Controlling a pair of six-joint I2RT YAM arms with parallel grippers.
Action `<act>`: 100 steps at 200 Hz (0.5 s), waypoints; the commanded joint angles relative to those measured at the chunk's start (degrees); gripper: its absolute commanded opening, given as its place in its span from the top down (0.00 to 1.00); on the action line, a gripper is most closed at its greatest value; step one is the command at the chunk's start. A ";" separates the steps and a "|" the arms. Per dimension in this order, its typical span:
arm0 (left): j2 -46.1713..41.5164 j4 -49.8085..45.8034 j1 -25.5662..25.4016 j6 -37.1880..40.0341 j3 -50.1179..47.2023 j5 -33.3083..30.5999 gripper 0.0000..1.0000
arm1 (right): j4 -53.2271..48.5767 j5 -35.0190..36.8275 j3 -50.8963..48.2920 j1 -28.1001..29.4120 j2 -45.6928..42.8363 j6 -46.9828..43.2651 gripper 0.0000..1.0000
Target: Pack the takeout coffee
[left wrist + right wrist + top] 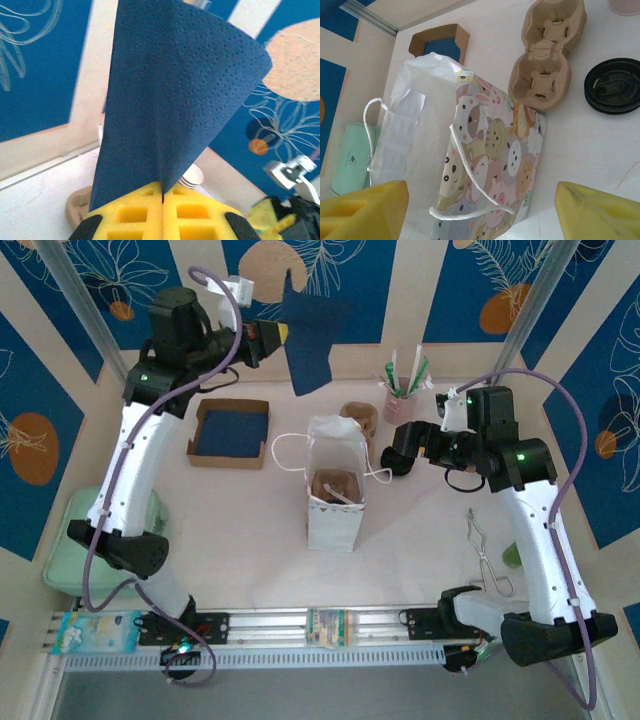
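The takeout coffee is hidden from me. A white paper bag (335,495) stands open mid-table with something tan inside that I cannot identify. In the right wrist view its cartoon-animal side (492,160) and a rope handle face the camera. My left gripper (280,333) is raised at the back, shut on a dark blue napkin (310,355) that hangs from it. The left wrist view shows the yellow jaws (163,192) pressed together on the napkin (175,90). My right gripper (392,455) is open just right of the bag, its fingers (597,212) wide apart and holding nothing.
A cardboard box of blue napkins (230,432) sits left of the bag. Tan cup carriers (547,55) and stacked black lids (612,85) lie behind it. A pink cup of stirrers (402,390), metal tongs (485,550), stacked paper cups (192,177) and a mint container (70,540) are around.
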 commanded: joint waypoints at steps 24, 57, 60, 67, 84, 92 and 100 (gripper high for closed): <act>-5.54 13.51 -2.25 -6.43 -9.94 7.21 0.97 | 0.34 -1.34 -1.30 -0.44 -1.56 0.30 0.24; -8.76 16.46 -3.64 -7.09 -16.33 8.11 0.97 | 0.54 -1.66 -1.21 -0.43 -1.62 0.74 0.24; -9.07 16.71 -3.72 -7.14 -16.82 8.22 0.97 | 0.52 -1.66 -1.21 -0.46 -1.72 0.74 0.24; -9.78 17.43 -3.86 -7.29 -18.22 8.34 0.97 | 0.62 -1.72 -1.30 -0.42 -1.73 0.82 0.24; -11.70 19.63 -4.32 -8.29 -22.12 8.12 0.97 | 0.80 -1.84 -1.47 -0.44 -1.73 1.09 0.25; -12.50 20.77 -4.52 -8.91 -24.03 8.03 0.97 | 0.94 -1.92 -1.48 -0.42 -1.73 1.17 0.25; -13.23 22.23 -4.81 -9.59 -26.08 8.07 0.97 | 1.04 -2.06 -1.63 -0.44 -1.73 1.33 0.25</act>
